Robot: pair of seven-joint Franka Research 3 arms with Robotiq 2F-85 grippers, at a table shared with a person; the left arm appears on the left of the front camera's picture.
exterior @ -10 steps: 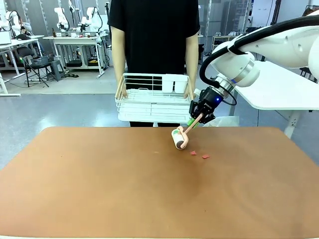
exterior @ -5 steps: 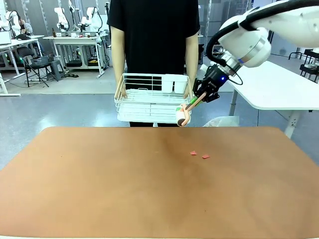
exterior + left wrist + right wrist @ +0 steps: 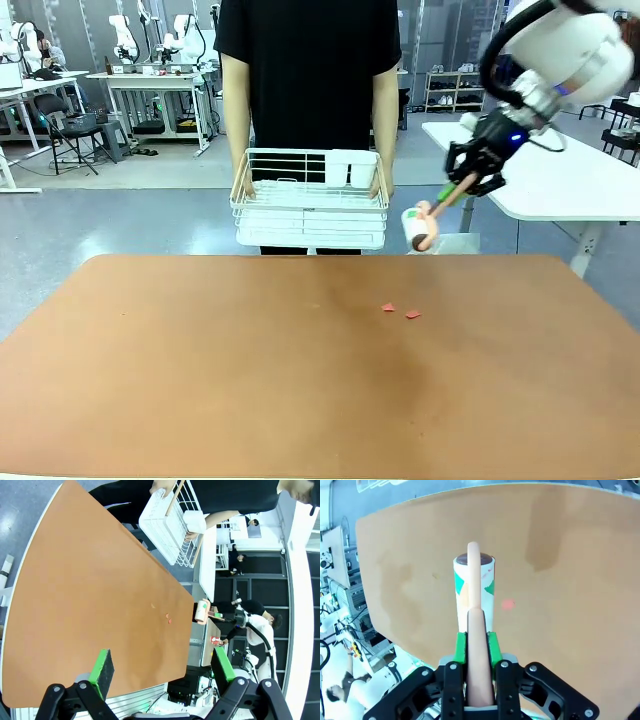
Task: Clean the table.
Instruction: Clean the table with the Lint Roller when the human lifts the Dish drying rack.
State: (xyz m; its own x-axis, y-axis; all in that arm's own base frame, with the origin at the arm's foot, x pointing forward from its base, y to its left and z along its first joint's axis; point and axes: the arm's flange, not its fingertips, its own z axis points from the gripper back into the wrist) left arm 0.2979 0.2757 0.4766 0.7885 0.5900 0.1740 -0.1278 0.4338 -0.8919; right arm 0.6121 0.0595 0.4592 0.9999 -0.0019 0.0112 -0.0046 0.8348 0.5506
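My right gripper (image 3: 468, 184) is shut on the pink handle of a lint roller (image 3: 422, 228), held in the air above the far right part of the reddish-brown table (image 3: 250, 380). In the right wrist view the gripper (image 3: 474, 647) clamps the handle, and the roller (image 3: 473, 582) hangs above the table (image 3: 580, 555) beside a red scrap (image 3: 508, 604). Two small red scraps (image 3: 388, 307) (image 3: 412, 314) lie on the table right of centre. My left gripper (image 3: 164, 667) is open high above the table (image 3: 90, 590), with nothing between its green pads (image 3: 104, 666).
A person at the far side holds a white wire rack (image 3: 310, 205) with both hands, just beyond the table's far edge. A white table (image 3: 560, 180) stands behind my right arm. The rack (image 3: 170, 525) and the roller (image 3: 202, 612) also appear in the left wrist view.
My right arm has lifted the lint roller off the table near the scraps and swung it up and to the right. The scraps and the rack stay in place.
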